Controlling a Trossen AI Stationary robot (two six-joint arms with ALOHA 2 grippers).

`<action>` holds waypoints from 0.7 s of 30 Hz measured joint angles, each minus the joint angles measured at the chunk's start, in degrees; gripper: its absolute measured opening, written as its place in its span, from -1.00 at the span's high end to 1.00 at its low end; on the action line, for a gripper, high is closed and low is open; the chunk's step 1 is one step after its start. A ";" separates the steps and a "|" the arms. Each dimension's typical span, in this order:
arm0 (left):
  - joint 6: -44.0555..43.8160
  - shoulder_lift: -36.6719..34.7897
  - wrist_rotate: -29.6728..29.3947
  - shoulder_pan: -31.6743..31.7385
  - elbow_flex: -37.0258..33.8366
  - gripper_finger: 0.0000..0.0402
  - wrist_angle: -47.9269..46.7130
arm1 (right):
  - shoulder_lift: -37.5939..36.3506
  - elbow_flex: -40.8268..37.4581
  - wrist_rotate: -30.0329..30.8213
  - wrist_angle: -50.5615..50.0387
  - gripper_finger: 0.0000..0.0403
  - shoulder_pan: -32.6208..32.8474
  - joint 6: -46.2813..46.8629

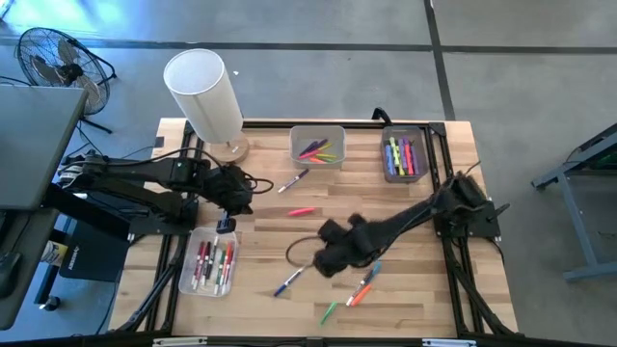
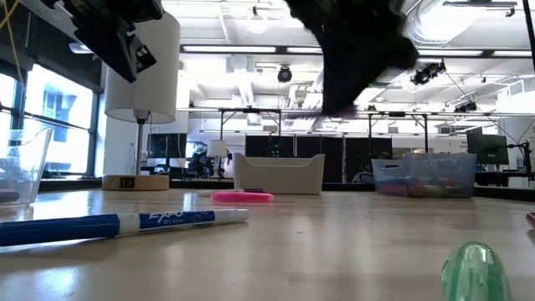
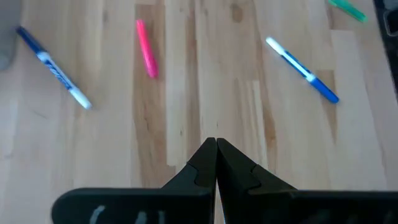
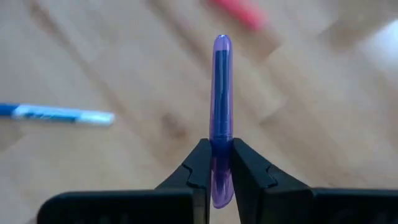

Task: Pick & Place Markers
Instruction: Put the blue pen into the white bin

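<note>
My right gripper (image 4: 221, 148) is shut on a purple marker (image 4: 221, 81) above the table's middle; in the high view it (image 1: 330, 258) hangs over the loose markers. Loose on the wood lie a pink marker (image 1: 302, 210), a blue-and-white marker (image 1: 293, 180), a blue marker (image 1: 287, 282), a green marker (image 1: 329, 311) and an orange marker (image 1: 361, 292). My left gripper (image 3: 216, 144) is shut on nothing and waits at the left (image 1: 228, 222), above a clear bin (image 1: 189, 276) of markers. My right gripper pinches the purple marker's two sides (image 4: 221, 144) between its two fingers, near one end of the marker. The marker lies along the fingers, and most of its length sticks out past their tips. It is lifted clear of the table.
Two bins with markers stand at the far edge, one in the middle (image 1: 318, 131) and one to the right (image 1: 405, 137). A white lamp (image 1: 204, 94) stands at the far left. In the low view a blue marker (image 2: 125, 226) and a green marker (image 2: 472, 267) lie close to the near edge.
</note>
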 joint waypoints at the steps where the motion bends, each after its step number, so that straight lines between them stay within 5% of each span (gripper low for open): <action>1: -0.12 0.00 -0.59 0.00 0.02 1.00 0.29 | -1.26 0.03 0.97 -1.13 0.85 -0.75 -1.68; 13: -5.76 0.02 -11.93 0.89 0.02 1.00 3.37 | -23.59 -22.93 -7.80 25.05 0.85 -23.46 -29.24; 21: -10.67 0.04 -12.17 8.57 0.04 1.00 8.33 | -20.18 -14.70 -16.61 28.53 0.85 -40.41 -52.57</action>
